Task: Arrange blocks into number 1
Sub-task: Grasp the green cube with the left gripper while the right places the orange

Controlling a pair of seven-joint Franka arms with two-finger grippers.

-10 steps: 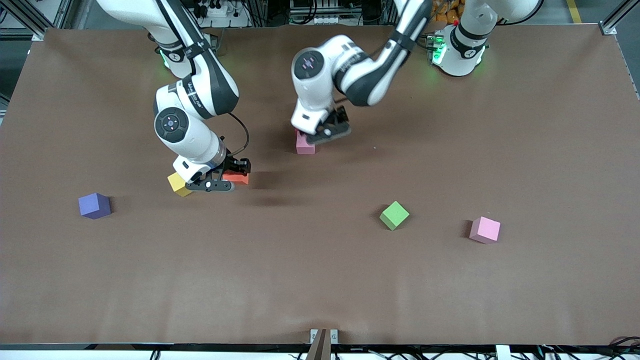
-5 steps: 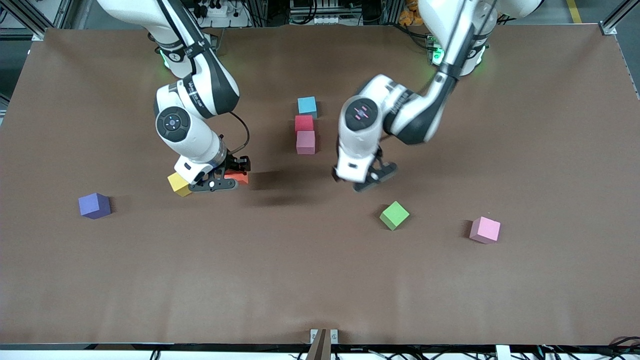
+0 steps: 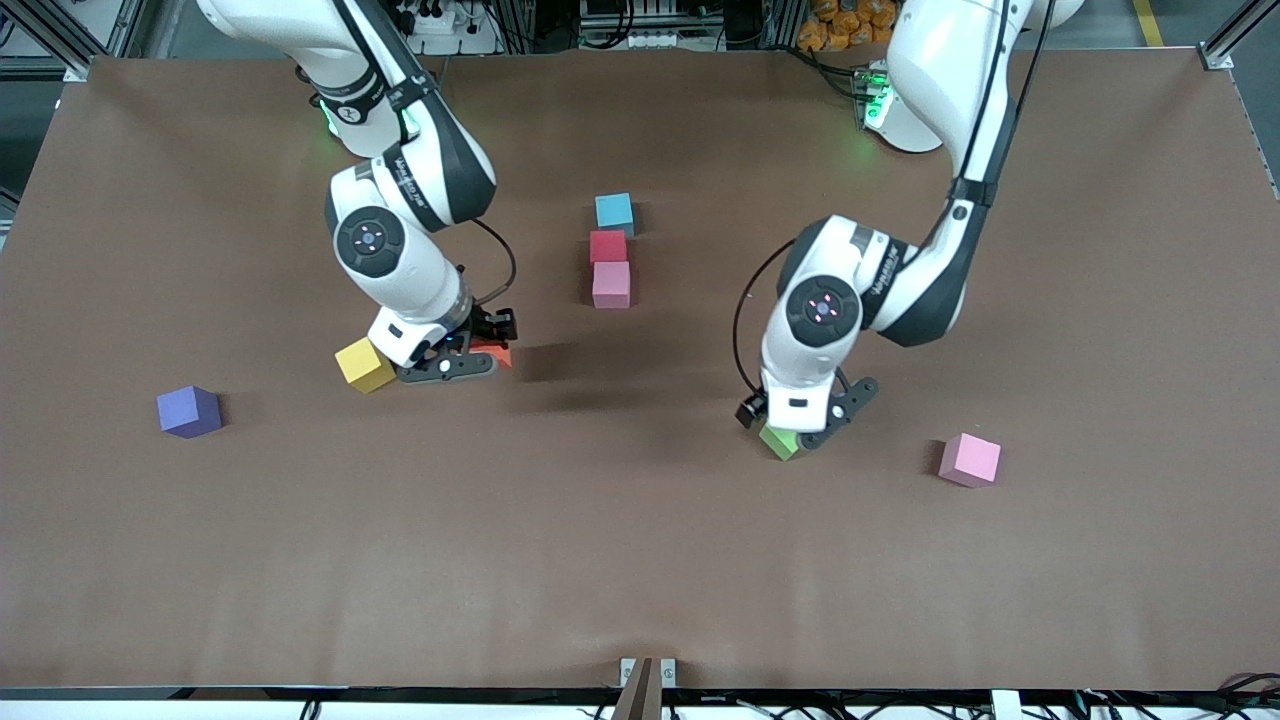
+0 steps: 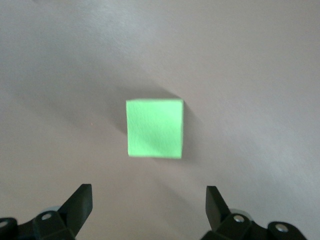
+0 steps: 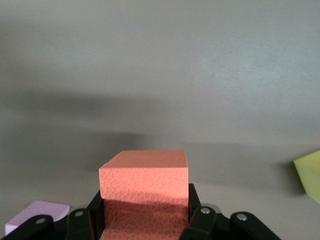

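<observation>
Three blocks already stand in a line at the middle of the table: a sky blue cube farthest from the front camera, a red cube just beside it and nearer, and a pink cube touching the red one, nearer again. That reads as the start of the stroke of a 1, roughly half built.

The right gripper is closed on the orange cube, well above the table just beside the yellow cube, toward the right arm's end; the right wrist view shows the orange cube clamped between the fingers, the yellow cube off to one side. The left gripper hangs over the green cube with its fingers spread wide; the left wrist view shows the green cube lying free on the table, the fingertips clear of it.

Left to do, by this reckoning: bring orange and green to the line, and perhaps the second pink cube, which sits alone toward the left arm's end. A purple cube lies apart near the right arm's end.

The table is covered in plain brown matte sheeting, faintly creased. Along its edge by the arms' bases stand metal framing, cables and a power strip.
</observation>
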